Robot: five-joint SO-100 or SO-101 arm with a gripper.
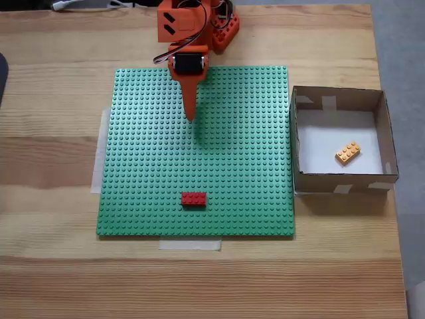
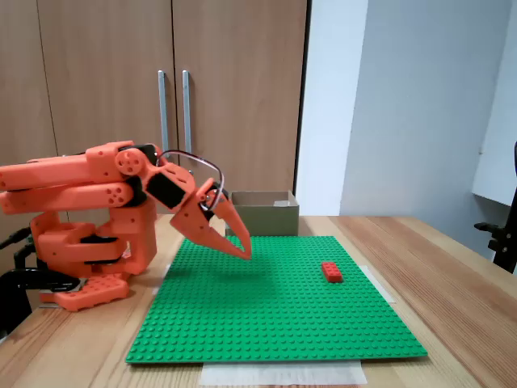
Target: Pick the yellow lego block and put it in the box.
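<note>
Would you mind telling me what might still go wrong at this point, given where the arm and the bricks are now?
1. The small red rectangular lego brick sits alone on the green studded baseplate; another pick cycle might take it by mistake.
2. The small yellow-orange lego brick already lies in the square brown cardboard box, so a further reach there could knock the box's wall.
3. The orange claw hangs low over the baseplate and could scrape its studs.

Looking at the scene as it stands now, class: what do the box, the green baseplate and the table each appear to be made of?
The box: brown cardboard, matt, with pale tape pieces on its walls and a white floor. The green baseplate: probably moulded plastic, judging by its even rows of studs and slight sheen. The table: light wood or a wood-look surface, with visible grain lines; which of the two cannot be told.
</note>
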